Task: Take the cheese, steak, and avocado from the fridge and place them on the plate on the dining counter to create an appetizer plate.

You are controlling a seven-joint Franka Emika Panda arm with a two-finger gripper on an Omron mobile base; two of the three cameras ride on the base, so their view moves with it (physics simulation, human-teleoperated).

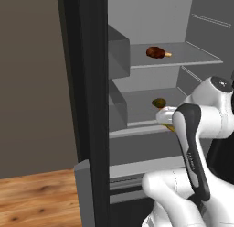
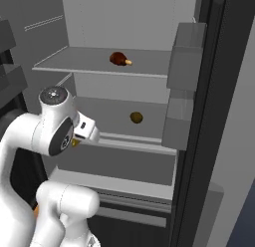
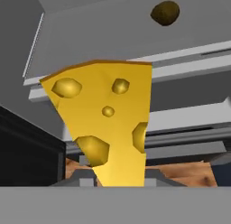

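We see the fridge (image 1: 91, 84) standing open, its pale grey shelves exposed in both base views. On the upper shelf (image 2: 89, 66) lies the steak (image 1: 156, 52), a reddish-brown lump with a paler tip. On the shelf below rests the avocado (image 1: 159, 103), well apart from the steak and set near the middle. In the hand view we observe the cheese (image 3: 106, 123), a yellow wedge with hole marks, rising from between the fingers, which are clenched on its narrow end; the gripper (image 3: 119, 180) thus holds it in front of the fridge's lower shelves and drawers. In the right base view we note a sliver of yellow just beside the hand, below the arm (image 2: 55, 126). Wooden floor (image 1: 36, 198) shows beside the fridge.
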